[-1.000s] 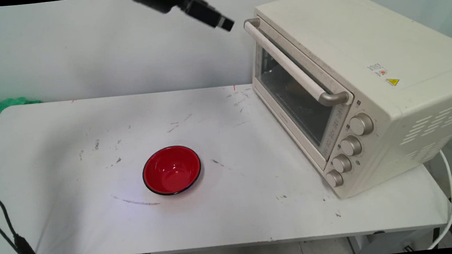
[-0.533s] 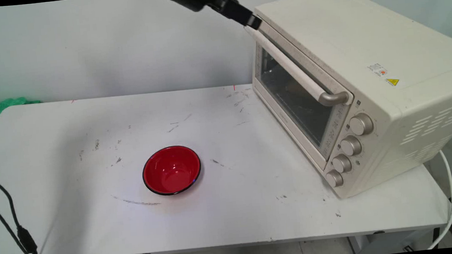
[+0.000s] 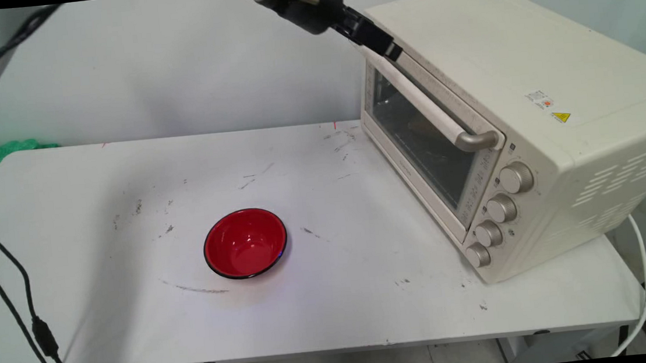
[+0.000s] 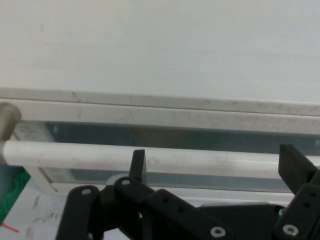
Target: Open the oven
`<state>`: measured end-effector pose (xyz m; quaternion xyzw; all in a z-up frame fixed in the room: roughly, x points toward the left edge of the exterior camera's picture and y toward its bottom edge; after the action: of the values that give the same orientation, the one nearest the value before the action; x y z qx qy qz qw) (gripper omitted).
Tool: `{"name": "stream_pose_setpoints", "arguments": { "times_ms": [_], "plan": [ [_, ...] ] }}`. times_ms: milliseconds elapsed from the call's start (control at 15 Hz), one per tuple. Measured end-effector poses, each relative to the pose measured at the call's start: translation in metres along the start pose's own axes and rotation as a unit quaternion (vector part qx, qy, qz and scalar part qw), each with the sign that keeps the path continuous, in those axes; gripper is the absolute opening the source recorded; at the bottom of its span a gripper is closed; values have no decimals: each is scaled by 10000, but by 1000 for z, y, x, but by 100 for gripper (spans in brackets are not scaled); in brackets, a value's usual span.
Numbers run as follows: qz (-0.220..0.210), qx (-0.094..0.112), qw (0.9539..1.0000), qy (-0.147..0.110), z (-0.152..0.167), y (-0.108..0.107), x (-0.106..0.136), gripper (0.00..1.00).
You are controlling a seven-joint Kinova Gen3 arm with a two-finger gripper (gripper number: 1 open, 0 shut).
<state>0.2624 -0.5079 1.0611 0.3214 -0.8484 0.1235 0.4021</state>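
At the top far corner of the oven [image 3: 526,99]: hand [image 3: 387,50] spread wide, fingers [image 4: 137,162] straddling the door handle [image 4: 75,154] near its far end, nothing clenched. Door shut, four knobs [image 3: 501,208] below the handle's near end. On the bench [image 3: 107,317], well apart: red bowl [image 3: 245,244], upright.

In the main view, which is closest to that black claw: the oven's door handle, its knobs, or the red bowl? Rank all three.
From the gripper, open at the oven's top left corner:
1. Door handle, right at the fingers, running down to the right.
2. Knobs, at the oven's lower right front.
3. Red bowl, down on the table, left of the oven.
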Motion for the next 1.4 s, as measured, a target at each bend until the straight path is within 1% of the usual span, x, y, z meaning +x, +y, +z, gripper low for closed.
{"name": "stream_pose_setpoints", "arguments": {
  "times_ms": [200, 267, 867, 1400],
  "plan": [
    [-8, 0, 10000, -43, 13, 2, 0, 100],
    [-15, 1, 10000, -46, 15, 2, 0, 0],
    [-81, -63, 9999, -121, 41, 4, -4, 0],
    [-93, -94, 9998, -120, 56, 6, -8, 0]
  ]
}}
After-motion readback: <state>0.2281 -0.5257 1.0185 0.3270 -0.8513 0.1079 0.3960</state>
